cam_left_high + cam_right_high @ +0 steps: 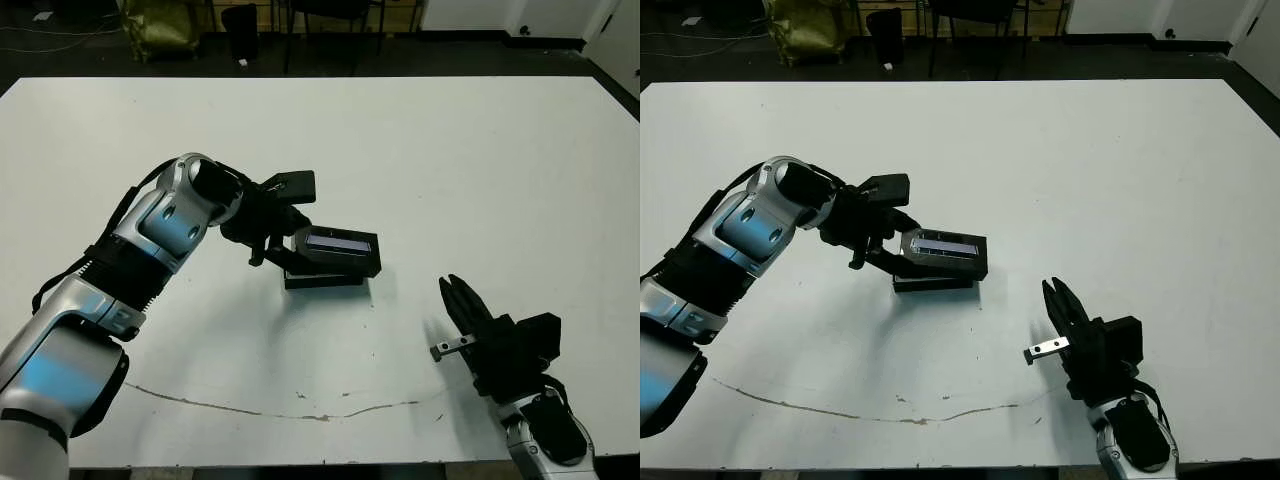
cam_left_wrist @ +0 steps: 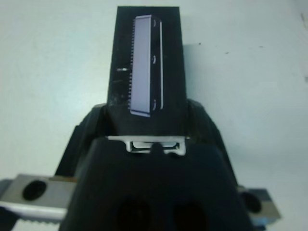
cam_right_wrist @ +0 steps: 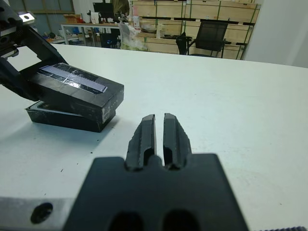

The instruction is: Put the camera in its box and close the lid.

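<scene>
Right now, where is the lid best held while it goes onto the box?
By its short end, from the robot's left, as the left gripper grips it now. The lid is long and narrow, sitting tilted on the box; an end grip probably keeps its long sides free to settle.

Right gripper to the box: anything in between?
Nothing: only bare table lies between the right gripper and the box, clearest in the right wrist view.

Head stereo pair looks down on white table (image 1: 480,160) from near edge. Left wrist cam sits tight over the lid (image 2: 147,72). Right wrist cam, low, faces far-left, sharing lid and box (image 3: 67,119).
</scene>
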Motion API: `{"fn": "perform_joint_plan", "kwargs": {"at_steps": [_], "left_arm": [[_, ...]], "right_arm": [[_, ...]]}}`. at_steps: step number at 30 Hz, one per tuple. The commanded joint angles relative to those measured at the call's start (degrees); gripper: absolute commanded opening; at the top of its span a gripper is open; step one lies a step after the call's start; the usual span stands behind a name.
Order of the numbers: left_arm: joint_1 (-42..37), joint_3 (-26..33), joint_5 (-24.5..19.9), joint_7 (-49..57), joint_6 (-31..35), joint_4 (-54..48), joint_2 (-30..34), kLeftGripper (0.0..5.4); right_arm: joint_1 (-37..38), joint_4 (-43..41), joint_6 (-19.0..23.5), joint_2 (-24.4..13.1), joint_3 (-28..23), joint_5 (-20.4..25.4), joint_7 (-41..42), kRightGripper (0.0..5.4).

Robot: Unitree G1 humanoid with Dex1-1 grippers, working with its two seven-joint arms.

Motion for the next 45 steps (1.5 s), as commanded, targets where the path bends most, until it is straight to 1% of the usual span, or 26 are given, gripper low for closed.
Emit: {"fn": "perform_joint_plan", "kwargs": {"at_steps": [1, 5, 7, 10, 15, 17, 21, 26, 31, 37, 39, 43, 45], "left_arm": [[-1.0, 0.0, 0.3, -0.5, 0.8, 1.3, 0.3, 2.27], [-1.1, -0.4, 1.0, 0.0, 0.0, 2.0, 0.2, 2.27], [-1.0, -0.7, 1.5, 0.1, -0.7, 2.0, 0.3, 2.27], [-0.8, -1.2, 2.1, 0.1, -1.9, 2.1, 0.4, 2.27], [-0.4, -1.5, 2.8, 0.1, -3.2, 2.6, 0.2, 2.27], [-0.3, -1.6, 2.8, 0.0, -3.6, 2.8, 0.1, 2.27], [-0.6, -2.0, 2.6, -0.7, -2.5, 2.8, 0.1, 2.27], [-0.8, -1.7, 1.9, -1.6, -1.5, 3.0, -0.1, 2.27], [-0.5, -1.3, 1.3, -1.7, -0.6, 3.9, -0.5, 2.27], [-0.5, -3.1, 4.3, 0.0, -0.1, 2.8, 0.1, 2.27], [-0.4, -3.3, 4.9, 0.3, 0.1, 2.8, 0.2, 2.27], [-0.2, -3.0, 5.2, 0.9, 3.6, 3.2, 0.2, 2.27], [-0.2, -3.1, 5.3, 0.8, 4.4, 3.3, 0.4, 2.27]], "right_arm": [[0.6, 0.5, 0.4, -0.3, 0.1, -0.1, 0.0, 0.0], [0.5, 0.8, -0.2, -0.1, 0.1, 0.1, 0.2, 0.0], [0.6, 0.3, 0.7, 0.1, 0.1, 0.3, -0.2, 0.0], [0.6, 0.3, -0.1, -0.2, 0.2, -0.6, -0.3, 0.0], [0.6, 0.0, 0.5, -0.3, -0.1, 0.2, 0.0, 0.0], [0.8, -0.9, 1.9, -0.4, -0.1, -0.3, -0.6, 0.0], [0.7, -0.2, 0.5, -0.5, -0.4, -0.4, -0.3, 0.0], [0.9, -1.3, 2.0, -0.5, -0.3, -0.4, -0.7, 0.0], [0.6, 0.0, 0.5, -0.4, -0.4, 0.2, 0.1, 0.0], [0.7, 0.2, 0.6, -0.4, -0.4, 0.1, 0.0, 0.0], [0.6, 0.5, 0.0, -0.3, -0.4, 0.3, 0.2, 0.0], [0.7, 0.9, -0.8, -0.2, -0.3, 0.9, 0.8, 0.0], [1.0, 0.7, -0.8, -0.4, -0.2, 0.7, 0.7, 0.0]]}}
